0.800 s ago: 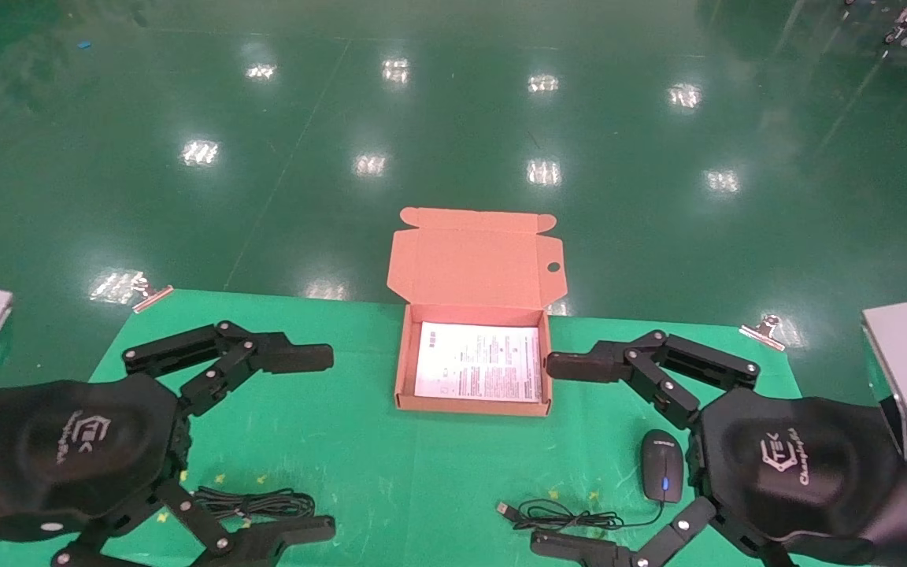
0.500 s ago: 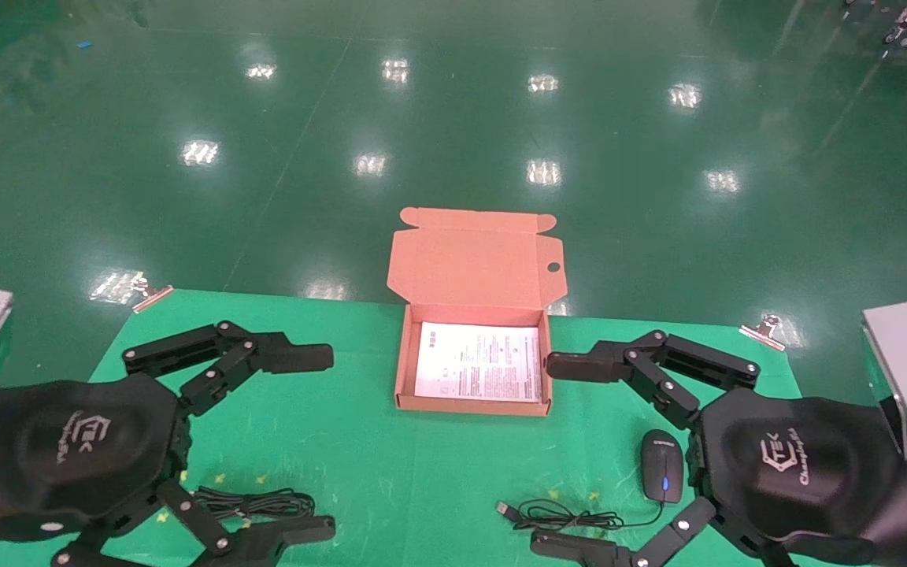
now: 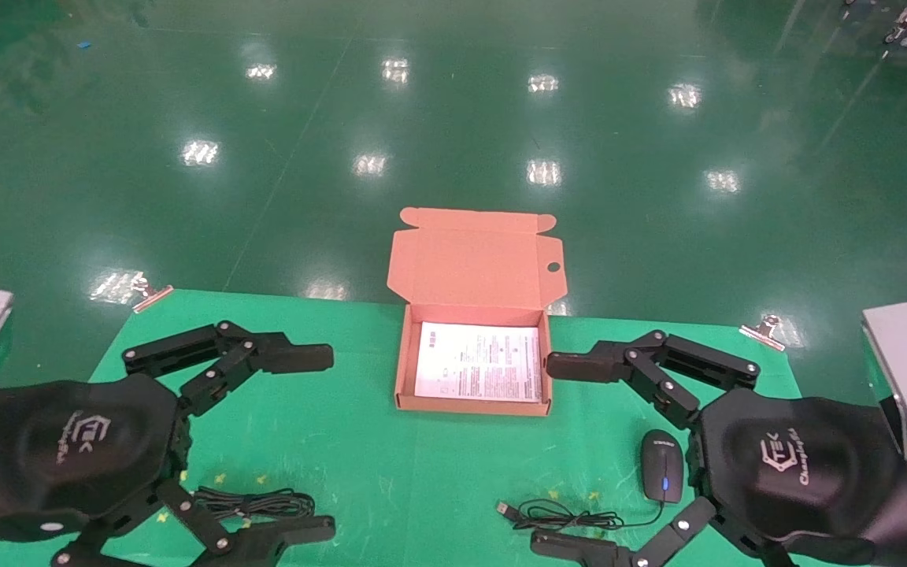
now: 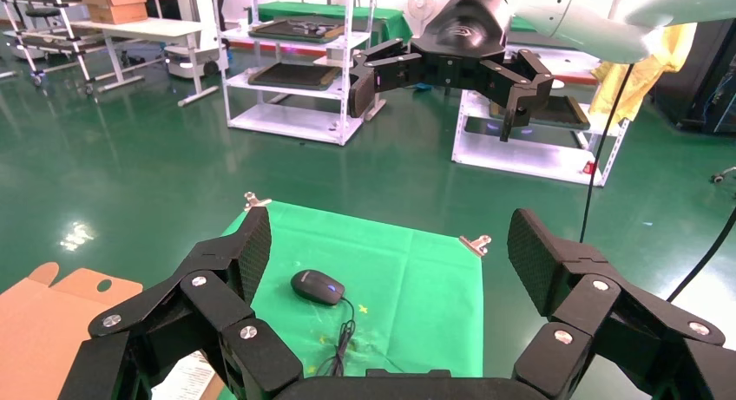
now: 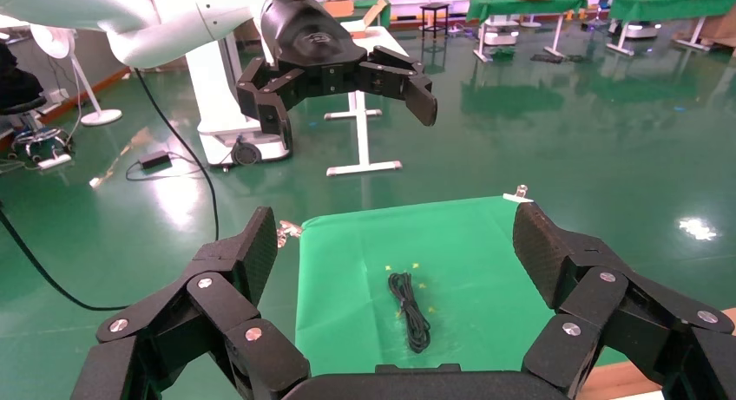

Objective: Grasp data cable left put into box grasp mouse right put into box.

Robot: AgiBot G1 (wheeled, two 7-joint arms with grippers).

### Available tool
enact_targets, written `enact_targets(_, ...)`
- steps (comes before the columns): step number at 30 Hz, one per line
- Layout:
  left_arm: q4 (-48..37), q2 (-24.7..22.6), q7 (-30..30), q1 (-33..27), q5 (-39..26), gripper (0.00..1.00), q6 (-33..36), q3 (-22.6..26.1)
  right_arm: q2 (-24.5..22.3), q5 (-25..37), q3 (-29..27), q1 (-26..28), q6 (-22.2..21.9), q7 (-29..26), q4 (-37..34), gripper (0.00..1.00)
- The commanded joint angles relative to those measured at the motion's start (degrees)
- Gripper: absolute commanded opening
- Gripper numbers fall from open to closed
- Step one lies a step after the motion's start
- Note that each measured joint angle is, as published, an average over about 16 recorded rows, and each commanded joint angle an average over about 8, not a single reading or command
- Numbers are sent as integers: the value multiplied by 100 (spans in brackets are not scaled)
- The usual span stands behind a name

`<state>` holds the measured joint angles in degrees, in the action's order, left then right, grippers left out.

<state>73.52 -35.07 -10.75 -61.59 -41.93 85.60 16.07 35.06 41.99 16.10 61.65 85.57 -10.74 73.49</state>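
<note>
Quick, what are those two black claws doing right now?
Left gripper: open, holding nothing, above the green table.
Right gripper: open, holding nothing.

You cannot read the print on the sheet point(image 3: 479, 362) in the box point(image 3: 400, 370) between the grippers, and the left gripper point(image 3: 320, 442) hides the data cable's point(image 3: 260, 502) near end.

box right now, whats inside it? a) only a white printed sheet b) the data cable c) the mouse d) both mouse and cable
a: the box holds only the white printed sheet; the mouse lies on the green cloth by the right gripper, and the data cable lies by the left gripper.
</note>
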Motion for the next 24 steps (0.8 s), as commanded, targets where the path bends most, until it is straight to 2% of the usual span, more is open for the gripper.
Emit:
enact_targets(1,-3,-5,1,-4,-7,100,-7,5,0,-1,-1,-1,1,0,1,100)
enact_targets(6,-12,-6,-2,-3,-40,100,-5,23,-7,14,1,1,2,9,0,100)
enact_targets(11,-102,-32,1,-115,-335,100,45,160,-55,357,88,75,29,164,30,100)
enact_targets(24,-554,-385,-143,-1050,-2254,100,276,1098,193,2527,784,1026,260,1328,208,100)
